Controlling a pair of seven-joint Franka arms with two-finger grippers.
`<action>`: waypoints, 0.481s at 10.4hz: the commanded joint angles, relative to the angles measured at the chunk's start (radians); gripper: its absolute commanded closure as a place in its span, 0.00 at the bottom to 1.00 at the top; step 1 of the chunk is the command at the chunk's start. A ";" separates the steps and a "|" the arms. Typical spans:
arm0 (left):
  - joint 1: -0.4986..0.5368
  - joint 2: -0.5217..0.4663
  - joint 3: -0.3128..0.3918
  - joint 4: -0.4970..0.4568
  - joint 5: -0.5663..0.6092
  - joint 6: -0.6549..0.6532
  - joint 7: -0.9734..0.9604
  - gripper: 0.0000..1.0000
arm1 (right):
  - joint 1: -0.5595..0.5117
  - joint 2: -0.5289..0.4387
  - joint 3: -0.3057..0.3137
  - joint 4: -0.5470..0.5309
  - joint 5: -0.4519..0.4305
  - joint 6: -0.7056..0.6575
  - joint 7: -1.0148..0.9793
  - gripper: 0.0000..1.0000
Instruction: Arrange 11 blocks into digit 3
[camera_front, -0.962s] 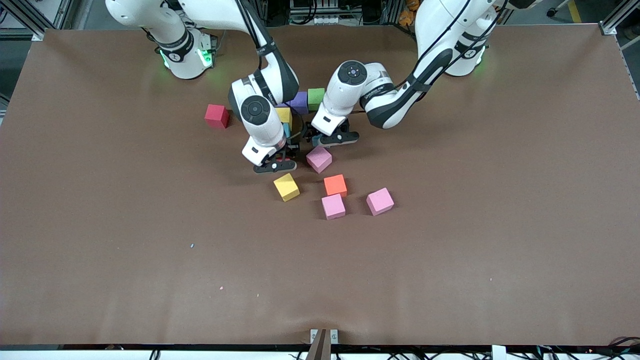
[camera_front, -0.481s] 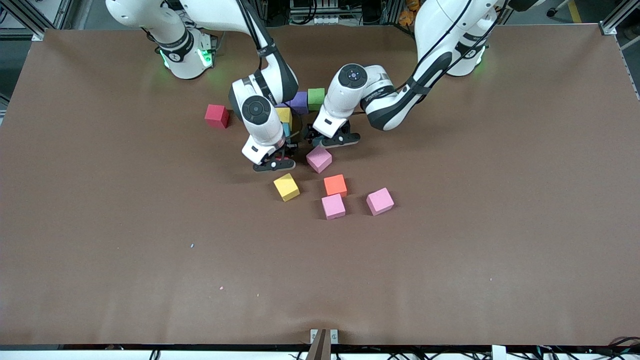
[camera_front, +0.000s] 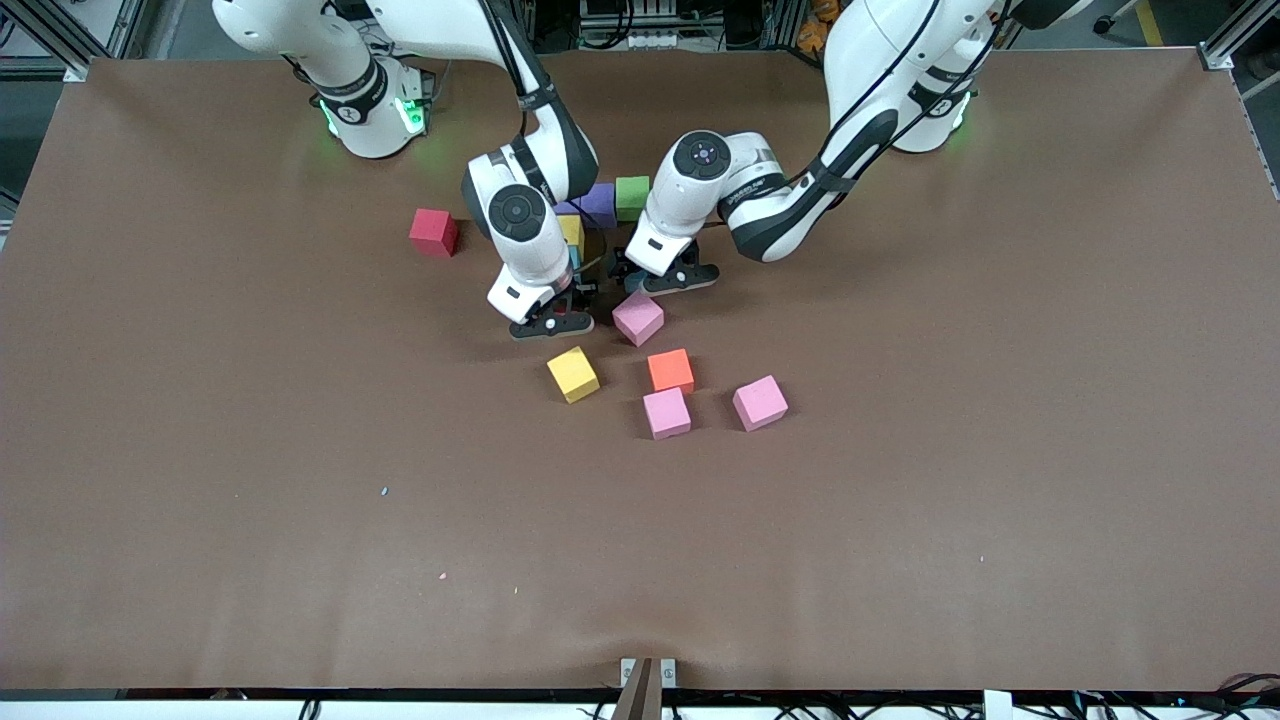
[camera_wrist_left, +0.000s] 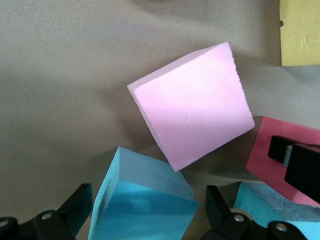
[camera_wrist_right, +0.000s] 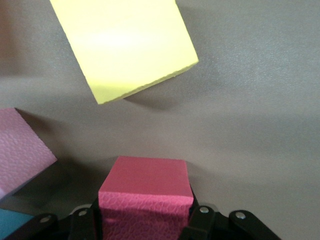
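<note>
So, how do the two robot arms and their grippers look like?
Both arms are glossy white with black joint bands, round dark caps and black cables along them. Green lights glow at the bases. The left gripper and right gripper have black fingers with small silver screws.

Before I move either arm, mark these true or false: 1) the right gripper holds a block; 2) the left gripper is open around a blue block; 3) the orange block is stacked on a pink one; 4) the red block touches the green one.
1) True. The right gripper is shut on a deep pink block.
2) True. The left gripper stands open with the blue block between its fingers.
3) False. The orange block sits on the table, beside a pale pink block and farther from the front camera than it.
4) False. The red block stands alone toward the right arm's end; the green block is beside the purple block.
</note>
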 joint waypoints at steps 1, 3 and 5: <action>-0.002 0.004 0.001 0.003 0.036 0.005 -0.036 0.22 | 0.024 -0.014 -0.003 -0.040 0.022 0.012 0.007 0.72; -0.002 0.004 0.000 0.004 0.036 0.005 -0.036 0.40 | 0.028 -0.017 -0.003 -0.049 0.022 0.012 0.007 0.72; 0.000 0.004 0.000 0.006 0.036 0.005 -0.038 0.40 | 0.037 -0.019 -0.003 -0.055 0.024 0.012 0.009 0.72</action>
